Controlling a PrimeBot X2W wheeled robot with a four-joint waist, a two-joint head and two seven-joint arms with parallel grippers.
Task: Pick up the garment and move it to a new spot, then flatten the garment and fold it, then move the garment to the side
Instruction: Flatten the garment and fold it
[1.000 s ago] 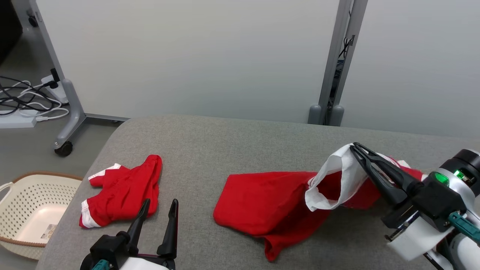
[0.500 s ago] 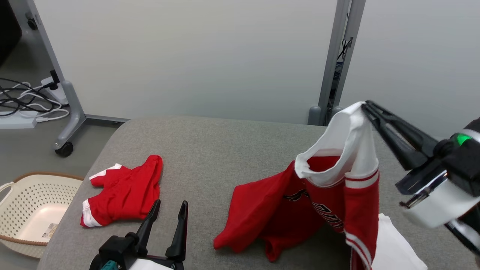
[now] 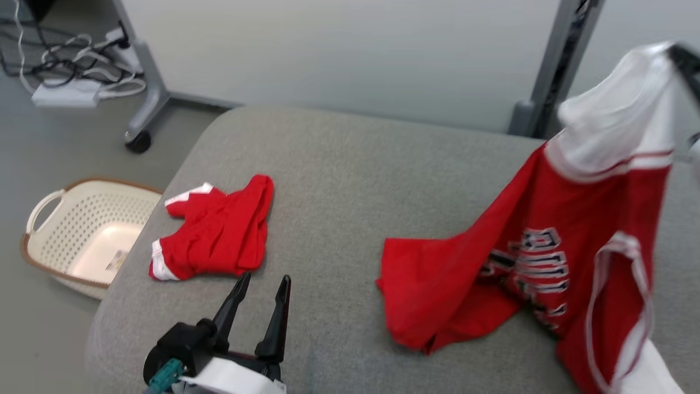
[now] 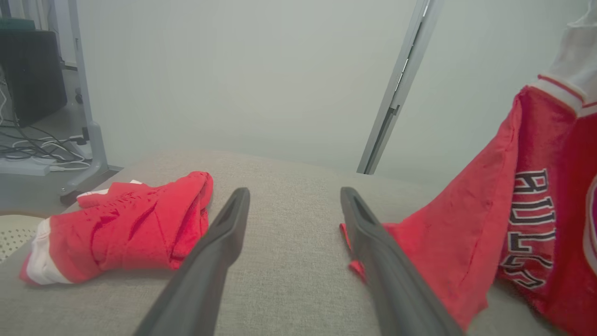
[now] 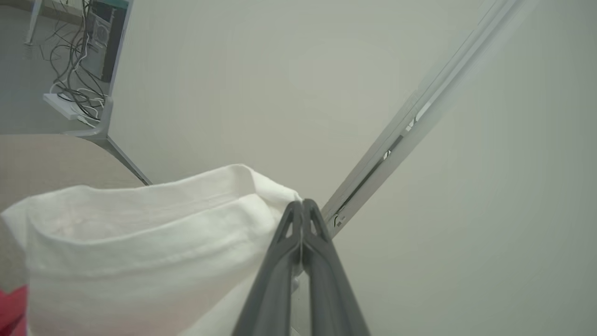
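Obs: right tool (image 5: 302,203) was clamped tight on the white top edge of the red jersey (image 3: 547,235) and held it aloft. The jersey's lower hem rested on the grey bench (image 3: 350,158), right half. Left tool (image 3: 265,277) was spread wide with nothing between its fingers, low at the bench front; contact with the bench unclear. Second red garment (image 3: 219,232) lay bunched to the left.

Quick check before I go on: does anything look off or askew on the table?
The jersey hangs lopsided: the right gripper is shut on one white sleeve alone, and the lower hem lies on the table. The small red garment is crumpled near the table's left edge. Nothing looks spilled or damaged.
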